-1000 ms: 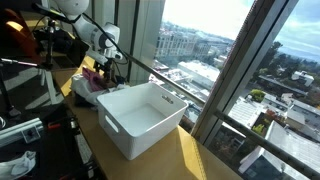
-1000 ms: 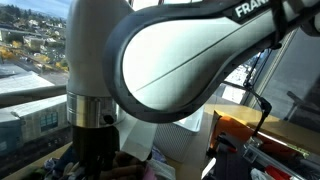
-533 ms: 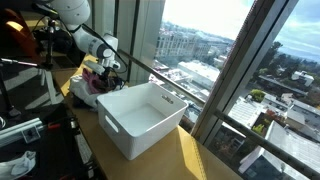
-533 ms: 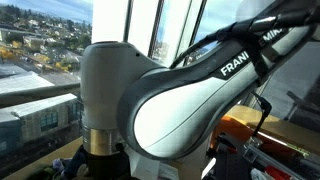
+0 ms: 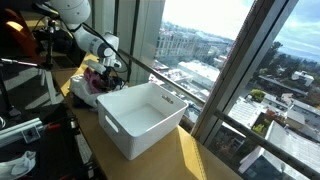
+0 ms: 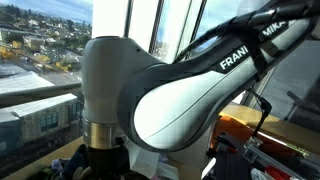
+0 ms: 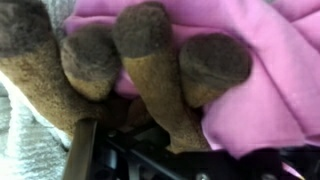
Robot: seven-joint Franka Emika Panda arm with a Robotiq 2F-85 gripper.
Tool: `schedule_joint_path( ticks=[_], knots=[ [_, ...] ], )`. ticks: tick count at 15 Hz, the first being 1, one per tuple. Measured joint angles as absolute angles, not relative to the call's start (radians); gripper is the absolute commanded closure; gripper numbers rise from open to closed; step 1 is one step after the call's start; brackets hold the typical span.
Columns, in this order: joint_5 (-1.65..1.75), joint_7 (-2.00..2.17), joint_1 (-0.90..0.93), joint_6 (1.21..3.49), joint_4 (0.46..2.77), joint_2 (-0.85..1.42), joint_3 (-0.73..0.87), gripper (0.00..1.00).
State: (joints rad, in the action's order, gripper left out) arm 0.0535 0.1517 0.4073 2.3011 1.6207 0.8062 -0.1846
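My gripper (image 5: 111,71) is down in a pile of clothes (image 5: 90,86) at the far end of the table by the window. In the wrist view a brown fuzzy item with dark rounded finger-like ends (image 7: 150,70) fills the middle, pressed right up against the camera. It lies on a pink cloth (image 7: 265,85). The gripper's dark body shows along the bottom edge of that view, and one of its fingers shows at the lower left. Nothing is gripped yet.
A white rectangular bin (image 5: 140,120) stands on the table beside the pile, nearer the camera. A grey-white towel (image 7: 28,150) lies under the brown item. Window glass and a rail (image 5: 165,75) run along the table's far side. The robot arm (image 6: 170,90) blocks most of an exterior view.
The arm dropped lower onto the clothes pile in the first half second. Since then it has barely moved.
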Motion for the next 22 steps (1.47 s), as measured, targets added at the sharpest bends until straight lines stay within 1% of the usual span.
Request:
schedule_joint_path(
  ticks=[4,13,22],
  knots=[
    [0.053,0.152,0.407,2.301,1.618,0.794,-0.183,1.0],
    [0.057,0.152,0.393,2.297,1.62,0.726,-0.157,1.0],
    [0.102,0.151,0.343,2.202,1.62,0.503,-0.121,1.0]
  ],
)
